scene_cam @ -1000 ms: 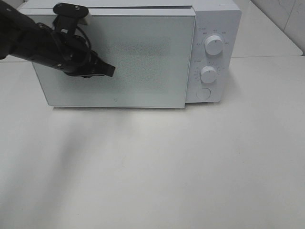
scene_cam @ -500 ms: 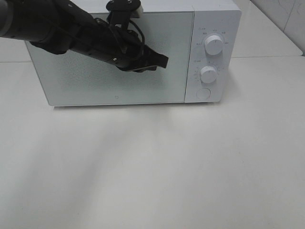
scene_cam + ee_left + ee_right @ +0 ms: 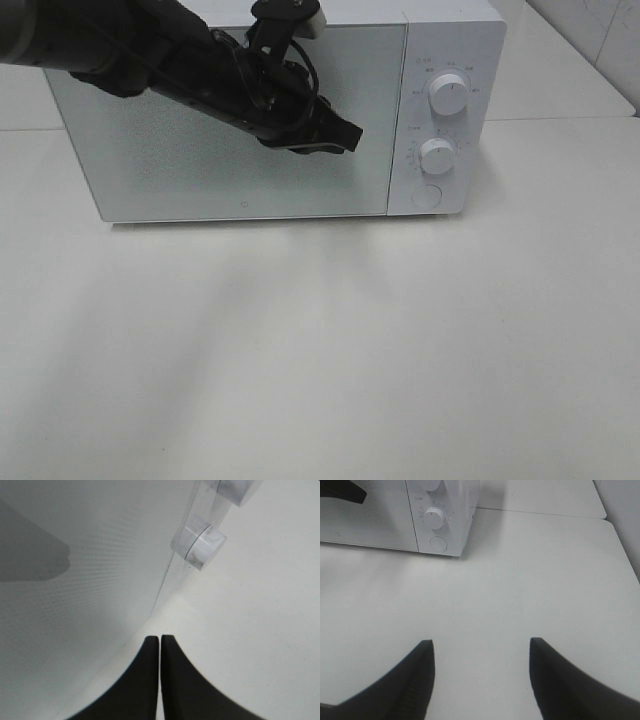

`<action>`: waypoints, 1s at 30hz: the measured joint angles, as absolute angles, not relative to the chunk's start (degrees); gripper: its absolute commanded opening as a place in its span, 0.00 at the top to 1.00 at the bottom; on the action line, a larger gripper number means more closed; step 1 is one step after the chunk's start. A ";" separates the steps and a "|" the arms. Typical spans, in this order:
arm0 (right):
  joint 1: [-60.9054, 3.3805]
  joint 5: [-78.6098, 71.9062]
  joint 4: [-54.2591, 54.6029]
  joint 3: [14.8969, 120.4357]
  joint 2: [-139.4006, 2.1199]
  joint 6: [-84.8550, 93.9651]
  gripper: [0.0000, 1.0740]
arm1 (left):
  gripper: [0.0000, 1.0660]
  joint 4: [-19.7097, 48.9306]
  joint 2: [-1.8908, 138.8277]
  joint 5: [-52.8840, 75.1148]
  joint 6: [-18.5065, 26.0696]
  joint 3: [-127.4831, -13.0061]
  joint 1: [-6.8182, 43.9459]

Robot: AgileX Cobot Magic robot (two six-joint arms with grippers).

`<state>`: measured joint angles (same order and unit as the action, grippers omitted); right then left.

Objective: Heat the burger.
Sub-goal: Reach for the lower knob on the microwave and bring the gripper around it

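Nowhere in the three views does the burger show. The microwave (image 3: 455, 40) stands at the far side of the table (image 3: 350, 350) with its door (image 3: 180, 170) shut. The door is frosted pale grey, and what lies behind it cannot be told.

Right of the door is the white panel (image 3: 470, 140), which carries an upper knob (image 3: 447, 95), a lower knob (image 3: 437, 156) and a round button (image 3: 427, 196) beneath them.

The left arm reaches in from the far left, across the front of the door. The left gripper (image 3: 345, 138) is before the door's right part, just left of the panel and about level with the lower knob. In its wrist view the left gripper (image 3: 159, 645) has its jaws pressed together with nothing between them. The door's right edge and the lower knob (image 3: 200, 547) are close ahead of it. Whether the tips touch the door cannot be told.

The right gripper (image 3: 481, 642) is outside the high view. Its wrist view shows it above bare table, with its jaws spread wide and empty. It is well apart from the microwave (image 3: 445, 530), which lies farther off and to its left. The tip of the left gripper (image 3: 345, 492) shows there before the door.
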<state>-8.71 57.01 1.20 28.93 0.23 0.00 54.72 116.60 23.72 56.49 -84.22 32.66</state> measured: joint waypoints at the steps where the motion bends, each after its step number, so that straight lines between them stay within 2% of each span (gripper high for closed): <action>1: -8.71 57.01 1.20 28.93 0.23 0.00 0.52 | 1.00 54.72 116.60 23.72 56.49 -84.22 32.66; 2: -8.71 57.01 1.20 28.93 0.23 0.00 0.52 | 1.00 50.71 114.99 23.95 52.77 -84.40 32.49; 3: -8.71 57.01 1.20 28.93 0.23 0.00 0.52 | 1.00 48.70 113.96 24.06 50.94 -84.51 32.43; 4: -8.71 57.01 1.20 28.93 0.23 0.00 0.52 | 1.00 48.70 113.96 24.06 50.94 -84.51 32.43; 5: -8.71 57.01 1.20 28.93 0.23 0.00 0.52 | 1.00 42.86 111.67 24.81 45.61 -84.86 32.09; 6: -8.71 57.01 1.20 28.93 0.23 0.00 0.52 | 1.00 40.22 110.70 25.27 43.20 -84.91 31.91; 7: -8.71 57.01 1.20 28.93 0.23 0.00 0.52 | 1.00 40.22 110.70 25.27 43.20 -84.91 31.91; 8: -8.71 57.01 1.20 28.93 0.23 0.00 0.52 | 1.00 33.23 108.35 27.04 36.61 -84.97 31.80; 9: -8.71 57.01 1.20 28.93 0.23 0.00 0.52 | 1.00 29.79 107.03 28.36 33.17 -84.97 31.74; 10: -8.71 57.01 1.20 28.93 0.23 0.00 0.52 | 1.00 29.79 107.03 28.36 33.17 -84.97 31.74; 11: -8.71 57.01 1.20 28.93 0.23 0.00 0.52 | 1.00 24.18 104.51 31.11 26.99 -84.97 31.51; 12: -8.71 57.01 1.20 28.93 0.23 0.00 0.52 | 1.00 21.43 103.36 32.77 23.72 -84.97 31.28; 13: -8.71 57.01 1.20 28.93 0.23 0.00 0.52 | 1.00 21.43 103.36 32.77 23.72 -84.97 31.28; 15: -8.71 57.07 1.20 28.93 0.23 0.00 0.52 | 1.00 14.67 99.12 39.71 14.90 -84.97 28.76; 18: -8.71 57.07 1.20 28.93 0.23 0.00 0.52 | 1.00 13.98 98.09 41.48 14.09 -84.97 27.56; 20: -8.71 57.07 1.20 28.93 0.23 0.00 0.52 | 1.00 13.06 95.68 46.18 13.06 -84.97 23.43; 21: -8.71 57.07 1.20 28.93 0.23 0.00 0.52 | 1.00 13.06 95.68 46.18 13.06 -84.97 23.43; 23: -8.71 57.07 1.20 28.93 0.23 0.00 0.53 | 1.00 12.95 93.91 50.08 12.83 -84.97 18.62; 24: -8.71 57.07 1.20 28.93 0.23 0.00 0.53 | 1.00 12.95 93.91 50.08 12.83 -84.97 18.62; 27: -8.71 57.07 1.20 28.93 0.23 0.00 0.53 | 1.00 12.89 90.41 52.83 12.66 -82.62 11.17; 28: -8.71 57.07 1.20 28.93 0.23 0.00 0.53 | 1.00 12.89 90.41 52.83 12.66 -82.62 11.17; 30: -8.71 57.07 1.20 28.93 0.23 0.00 0.53 | 1.00 12.89 88.06 53.69 11.75 -79.87 7.28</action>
